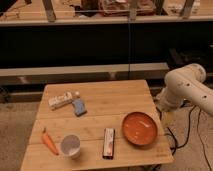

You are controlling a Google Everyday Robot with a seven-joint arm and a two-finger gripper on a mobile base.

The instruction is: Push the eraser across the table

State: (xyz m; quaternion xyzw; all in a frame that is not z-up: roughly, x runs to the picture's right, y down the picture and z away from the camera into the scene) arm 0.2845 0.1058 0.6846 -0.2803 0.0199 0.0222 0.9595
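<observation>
Light: dim and warm, falling from above on the tabletop (107, 102).
Shadows: soft, tight under the cup (70, 145); the recess (75, 47) behind is near black.
Gripper: inside the frame; the white arm (186, 87) catches pale light.

One each: light wooden plank table (115, 97), slim black bar eraser (108, 143), blue square pad (79, 107), white carton (61, 100), orange carrot (49, 143), white cup (70, 146), round orange plate (140, 128); gripper in frame, rightward.
</observation>
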